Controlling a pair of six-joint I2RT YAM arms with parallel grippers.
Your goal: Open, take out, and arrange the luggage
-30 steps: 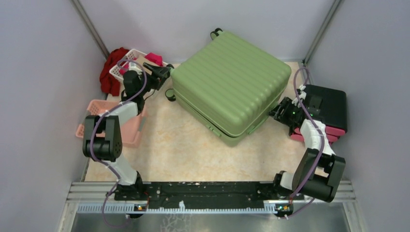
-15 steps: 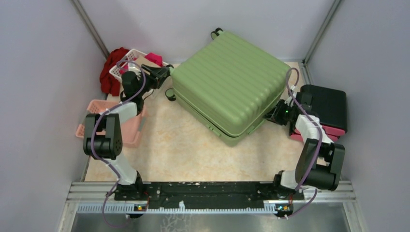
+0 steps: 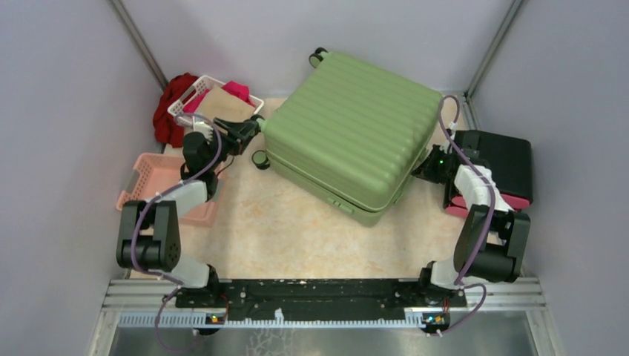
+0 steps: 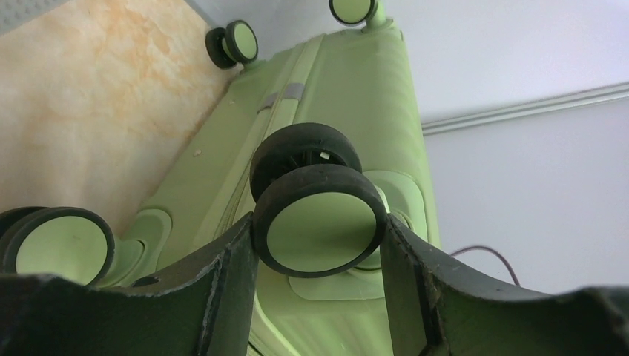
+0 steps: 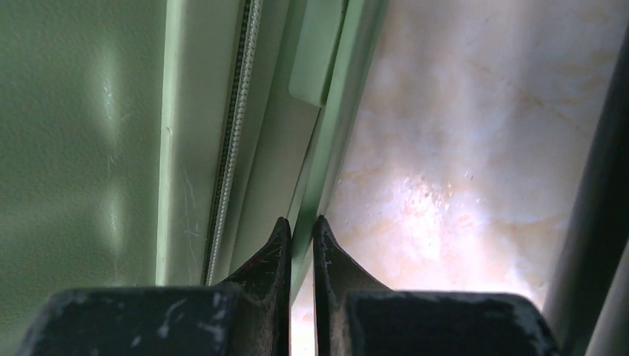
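The luggage (image 3: 348, 126), a large sage-green ribbed suitcase, lies flat and closed at the middle back of the floor. My left gripper (image 3: 254, 126) is at its left corner, shut on a black-and-green caster wheel (image 4: 319, 230); both fingers touch the wheel's sides in the left wrist view (image 4: 319, 222). A second wheel (image 4: 63, 246) shows at the lower left there. My right gripper (image 3: 421, 169) is at the suitcase's right side. In the right wrist view it (image 5: 300, 221) is shut, tips closed on the green side handle beside the zipper seam (image 5: 230, 133).
Black-and-pink stacked cases (image 3: 504, 159) stand right behind the right arm. A white basket (image 3: 194, 89) with clothes and a red cloth (image 3: 167, 111) sit at the back left. A pink basket (image 3: 159, 174) lies beside the left arm. Grey walls enclose the floor.
The suitcase has turned slightly counter-clockwise. My left gripper has moved nearer with the wheel in it. My right gripper has moved up against the suitcase's right side.
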